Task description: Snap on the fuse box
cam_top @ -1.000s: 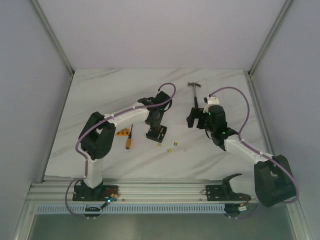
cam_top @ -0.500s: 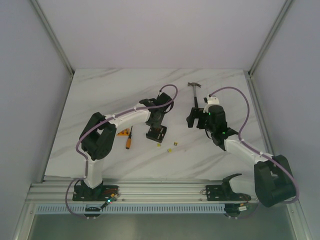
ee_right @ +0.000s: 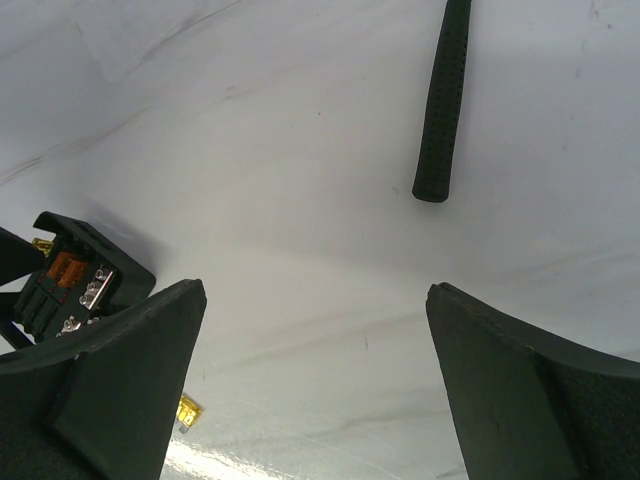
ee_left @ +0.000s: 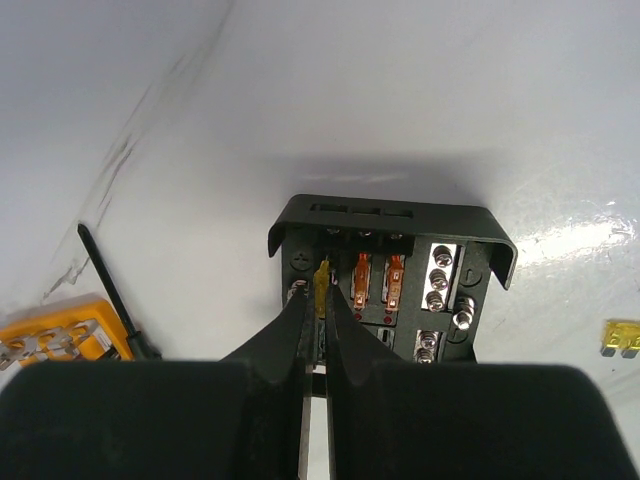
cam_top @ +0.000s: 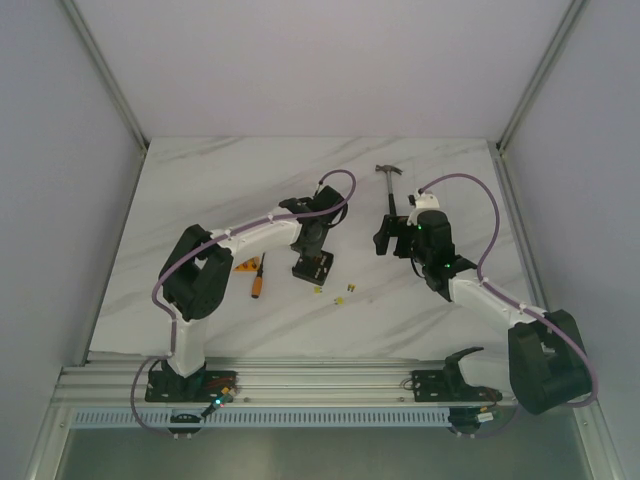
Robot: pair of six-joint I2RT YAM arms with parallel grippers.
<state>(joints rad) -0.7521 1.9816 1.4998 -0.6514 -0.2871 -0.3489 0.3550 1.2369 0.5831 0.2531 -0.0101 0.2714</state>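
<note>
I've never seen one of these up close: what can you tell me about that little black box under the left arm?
The fuse box is a small black plastic square with raised walls. It lies flat on the white marbled table, with no lid on it. Inside stand two orange fuses side by side, with silvery screws in the next compartment. The left gripper, jaws almost closed, pinches a yellow fuse at a slot beside the orange ones.
</note>
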